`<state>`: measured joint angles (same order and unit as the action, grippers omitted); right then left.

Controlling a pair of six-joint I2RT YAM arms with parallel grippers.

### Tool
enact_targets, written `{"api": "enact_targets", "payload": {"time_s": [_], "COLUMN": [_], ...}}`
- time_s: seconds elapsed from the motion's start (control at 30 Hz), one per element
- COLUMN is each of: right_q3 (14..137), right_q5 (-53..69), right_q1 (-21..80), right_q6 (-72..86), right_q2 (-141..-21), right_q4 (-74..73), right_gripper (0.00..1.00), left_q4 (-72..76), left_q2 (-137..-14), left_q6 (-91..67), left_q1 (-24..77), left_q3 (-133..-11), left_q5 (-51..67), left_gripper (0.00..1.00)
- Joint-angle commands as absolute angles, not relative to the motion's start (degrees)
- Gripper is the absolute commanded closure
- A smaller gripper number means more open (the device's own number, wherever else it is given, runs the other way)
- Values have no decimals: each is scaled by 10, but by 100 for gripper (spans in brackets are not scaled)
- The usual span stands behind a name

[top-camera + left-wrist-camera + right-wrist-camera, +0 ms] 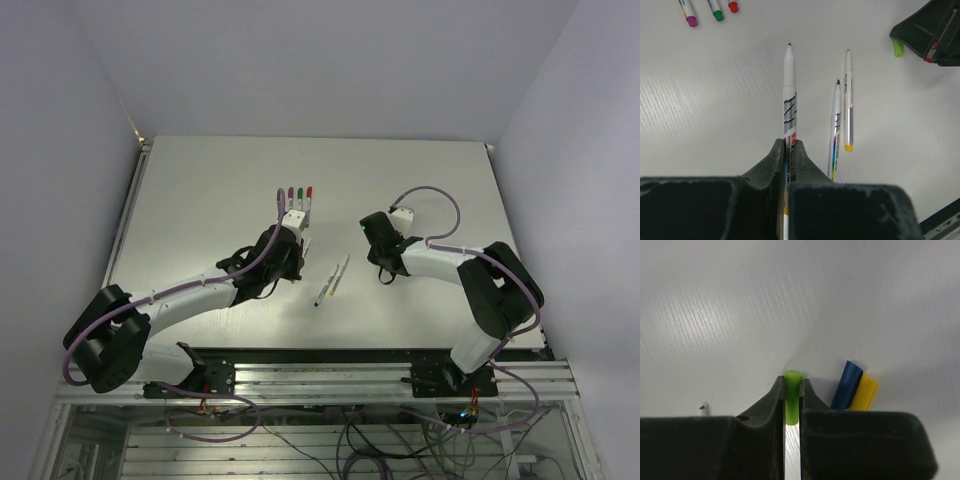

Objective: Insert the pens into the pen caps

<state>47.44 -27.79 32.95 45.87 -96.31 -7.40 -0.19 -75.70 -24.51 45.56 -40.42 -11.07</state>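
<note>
Clamped in left claw, bottom centre: bare-tipped pen. Clamped in right claw: green cap. Judged mating step; requires lining tip with cap mouth.

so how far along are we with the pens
Three pens look capped already. In hand: left fingers hold a bare pen, right fingers pinch a green cap. To do: two loose pens, plus the blue cap and yellow cap.
</note>
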Motion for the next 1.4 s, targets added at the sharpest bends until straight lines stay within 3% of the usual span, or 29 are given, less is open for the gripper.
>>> {"api": "enact_targets", "payload": {"time_s": [0.0, 0.33, 0.87, 1.37], "right_q3": [444, 410, 362, 208], "right_q5": [-256, -204, -213, -138], "right_q1": [330, 331, 327, 327], "right_q6": [481, 453, 393, 379], "right_q2": [-989, -939, -717, -604], "right_q4": [-121, -38, 96, 495], "right_gripper": [100, 100, 100, 100], "left_q4": [24, 21, 56, 215], "left_q2": [-760, -775, -747, -708], "left_q6": [-250, -240, -225, -253], "left_q1": [451, 450, 450, 451], "left_q3": [-403, -414, -410, -373], "left_q5": [-90, -69, -9, 149], "left_gripper": [93, 93, 93, 93]}}
